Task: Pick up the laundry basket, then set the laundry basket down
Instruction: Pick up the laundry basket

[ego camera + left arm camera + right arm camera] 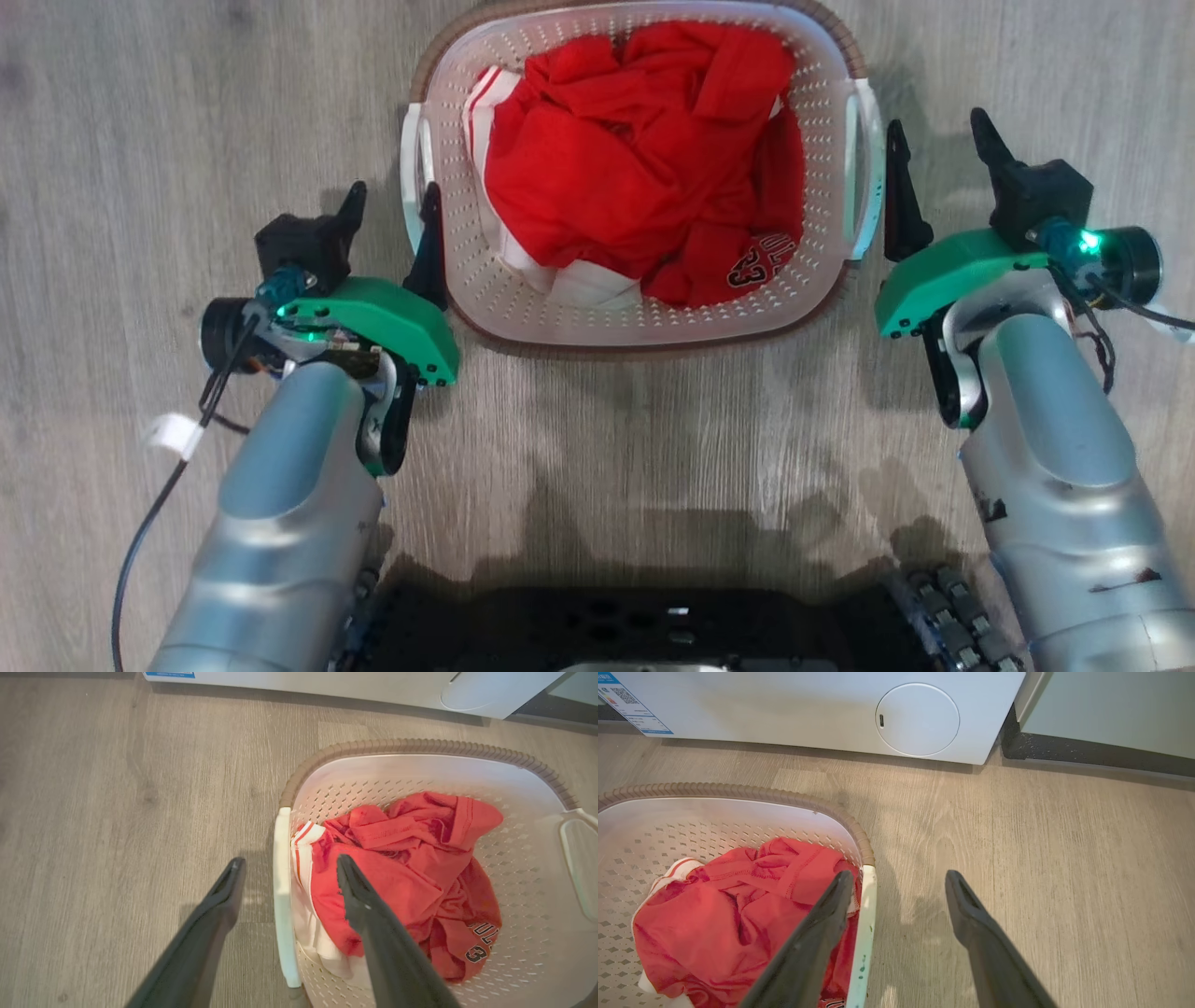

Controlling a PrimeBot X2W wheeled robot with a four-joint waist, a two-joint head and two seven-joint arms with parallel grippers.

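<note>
The laundry basket (523, 313) stands on the wood floor, white and perforated with a brown rim, and holds crumpled red and white clothes (635, 159). My left gripper (392, 210) is open and straddles the basket's left handle (281, 905), one finger outside it and one over the basket's inside. My right gripper (941, 140) is open beside the right handle (864, 168), its inner finger close to the handle. In the left wrist view the gripper (290, 860) frames the handle. In the right wrist view the gripper (899, 875) hangs over the floor by the handle (863, 933).
A white appliance (917, 718) with a round cover stands on the floor beyond the basket, with a dark gap (1064, 749) and a pale cabinet to its right. My dark base (635, 625) lies at the near edge. Bare floor lies on both sides.
</note>
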